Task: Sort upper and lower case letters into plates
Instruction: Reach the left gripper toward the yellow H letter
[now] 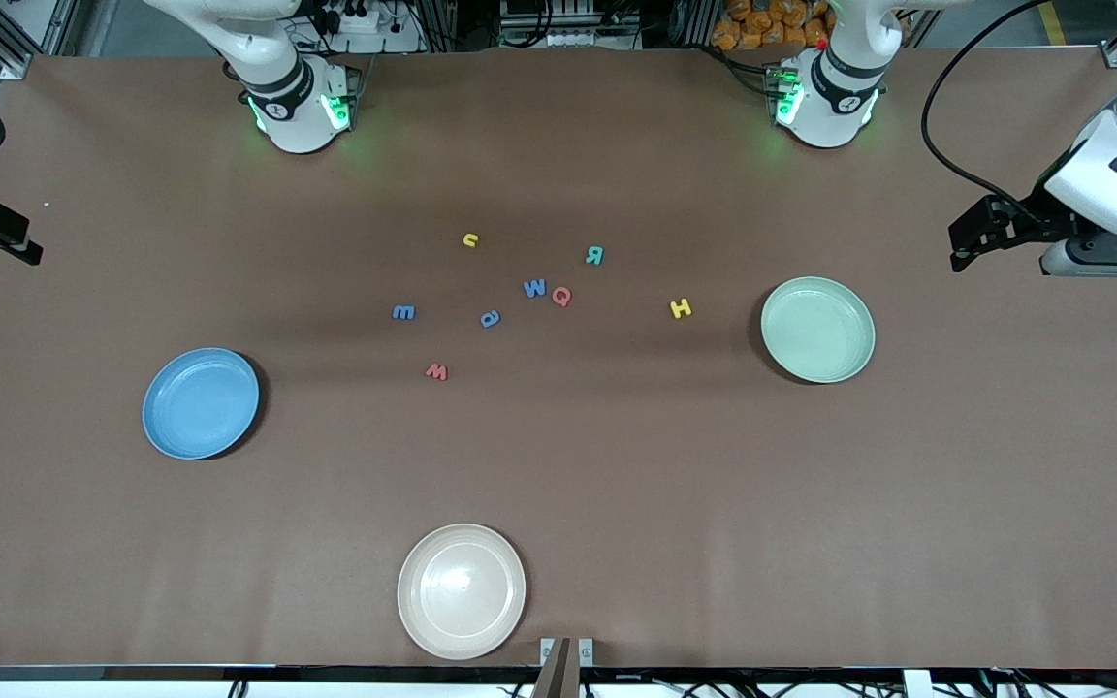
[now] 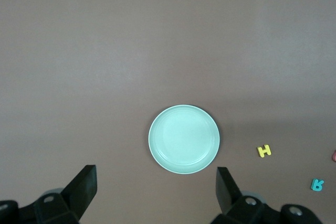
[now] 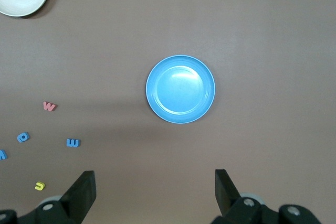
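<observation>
We see eight small letters scattered mid-table, none on a plate, each turned its own way: yellow u point(image 1: 469, 239), teal R point(image 1: 594, 255), blue W point(image 1: 534, 288), red Q point(image 1: 561, 296), yellow H point(image 1: 681, 308), blue E point(image 1: 403, 312) lying on its side, blue a point(image 1: 489, 318) and red w point(image 1: 436, 371).

The blue plate point(image 1: 163, 427) sits toward the right arm's end, the mint plate point(image 1: 854, 315) toward the left arm's, the cream plate point(image 1: 415, 601) nearest the front camera.

Both arms wait. The left gripper point(image 2: 156, 184) hangs high over the mint plate, the right gripper point(image 3: 155, 184) high over the blue plate, both spread wide and holding nothing.
</observation>
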You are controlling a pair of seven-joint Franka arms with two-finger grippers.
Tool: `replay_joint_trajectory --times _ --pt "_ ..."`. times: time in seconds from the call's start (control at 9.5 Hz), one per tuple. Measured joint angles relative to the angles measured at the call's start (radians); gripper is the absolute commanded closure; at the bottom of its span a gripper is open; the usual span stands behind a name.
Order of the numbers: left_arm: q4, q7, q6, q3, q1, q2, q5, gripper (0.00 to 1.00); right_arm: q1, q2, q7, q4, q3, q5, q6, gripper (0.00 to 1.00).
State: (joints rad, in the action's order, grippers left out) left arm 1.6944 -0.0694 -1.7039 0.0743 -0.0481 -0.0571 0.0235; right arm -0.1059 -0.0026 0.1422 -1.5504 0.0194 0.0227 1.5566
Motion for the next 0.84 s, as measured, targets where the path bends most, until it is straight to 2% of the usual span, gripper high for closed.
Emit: replay_joint_trajectory --times 0.53,0.74,0.84 --pt "0.0 0.0 0.012 0.004 -0.003 0.01 -0.004 0.0 0.0 0.001 0.0 0.0 0.0 0.0 0.0 0.0" --pt "0.005 -0.046 0.017 0.043 -0.026 0.049 -0.006 0.0 0.0 0.007 0.0 0.0 0.0 0.0 -0.003 0.0" --pt "0.006 -0.132 0.017 0.077 -0.045 0.081 -0.007 0.0 0.0 0.012 0.0 -0.001 0.0 0.0 -0.008 0.0"
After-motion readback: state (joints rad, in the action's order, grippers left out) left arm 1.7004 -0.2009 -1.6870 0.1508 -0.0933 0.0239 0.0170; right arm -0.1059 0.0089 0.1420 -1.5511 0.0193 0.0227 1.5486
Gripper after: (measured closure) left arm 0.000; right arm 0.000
